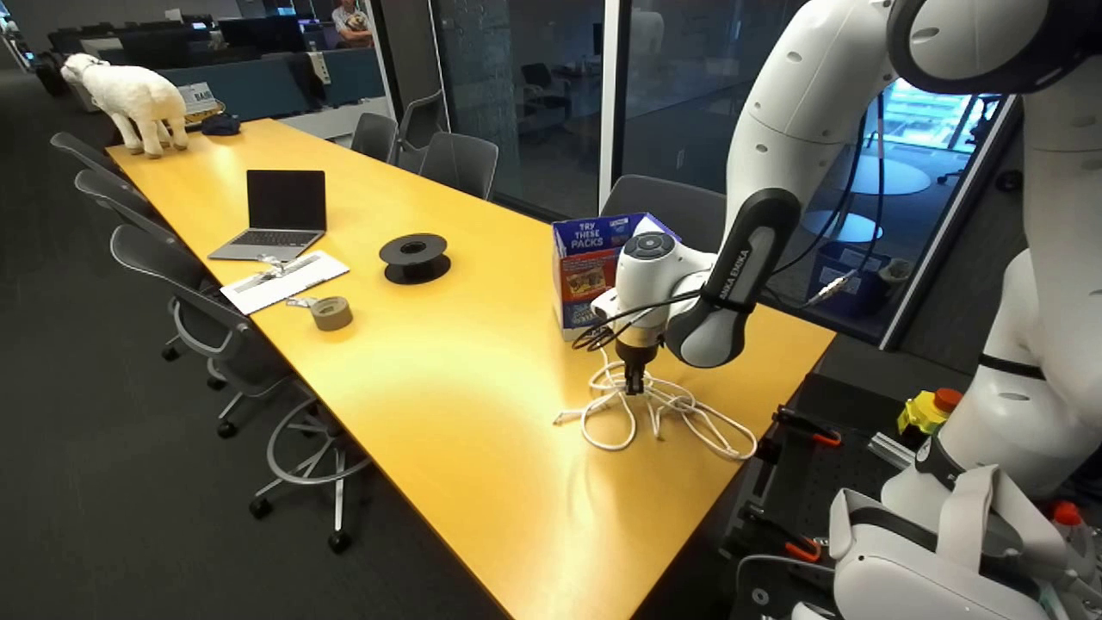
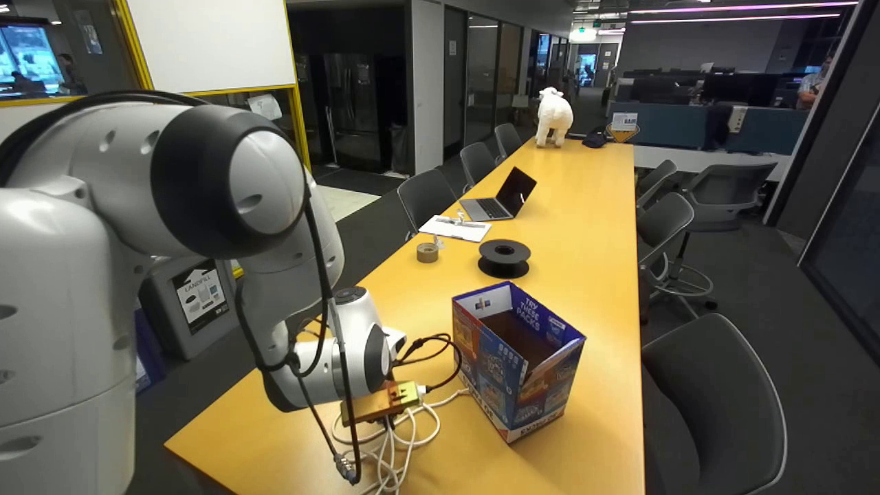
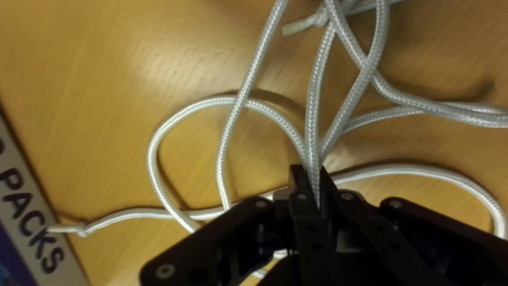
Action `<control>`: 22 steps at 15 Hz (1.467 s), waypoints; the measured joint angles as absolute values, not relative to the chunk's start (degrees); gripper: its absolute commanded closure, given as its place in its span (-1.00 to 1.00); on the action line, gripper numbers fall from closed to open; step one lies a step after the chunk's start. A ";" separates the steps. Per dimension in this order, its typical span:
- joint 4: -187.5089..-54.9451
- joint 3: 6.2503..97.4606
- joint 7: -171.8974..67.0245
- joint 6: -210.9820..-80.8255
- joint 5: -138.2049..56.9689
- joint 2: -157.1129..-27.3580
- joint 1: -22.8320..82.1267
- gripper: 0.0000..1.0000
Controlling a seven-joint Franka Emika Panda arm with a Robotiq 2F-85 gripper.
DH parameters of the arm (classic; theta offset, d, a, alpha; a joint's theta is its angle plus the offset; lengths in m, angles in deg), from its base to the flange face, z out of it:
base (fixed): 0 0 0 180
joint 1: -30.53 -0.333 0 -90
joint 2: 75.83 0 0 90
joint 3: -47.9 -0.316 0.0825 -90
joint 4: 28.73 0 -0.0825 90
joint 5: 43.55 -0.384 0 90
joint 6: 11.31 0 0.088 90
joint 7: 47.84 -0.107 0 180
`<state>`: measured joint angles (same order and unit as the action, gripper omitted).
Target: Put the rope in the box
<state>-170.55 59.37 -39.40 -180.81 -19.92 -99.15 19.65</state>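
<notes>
In an exterior view, the white rope (image 1: 680, 401) lies in loose loops on the desk (image 1: 448, 387), below and around the jaws, near the box (image 1: 588, 277). In an exterior view, the box stands upright, top open, a black spool (image 2: 504, 260) beyond it. In the wrist view, the jaws pinch strands of the rope tightly between them.

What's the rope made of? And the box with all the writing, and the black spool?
The rope looks like braided fabric cord, softly shiny; the wrist view shows its woven pattern. Whether it's nylon or cotton, I can't tell. The box is probably smooth printed cardboard: thin, flat walls, brown inside. The black spool seems to be dull plastic, going by its even colour.
</notes>
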 measured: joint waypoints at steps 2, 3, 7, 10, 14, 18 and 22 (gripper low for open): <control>-168.47 64.90 -42.13 -180.81 -15.49 -99.10 16.26 0.81; -167.32 67.89 -43.42 -180.81 -13.32 -99.08 14.43 0.82; -161.95 82.33 -52.73 -181.08 -1.75 -99.12 4.78 0.81; -157.51 91.66 -61.08 -180.95 5.37 -99.18 -2.42 0.83; -151.46 101.31 -72.25 -178.31 11.45 -99.16 -11.39 0.83; -145.87 107.38 -81.36 -172.60 13.07 -99.20 -17.76 0.82; -140.00 107.31 -91.09 -163.45 16.51 -98.67 -17.85 0.83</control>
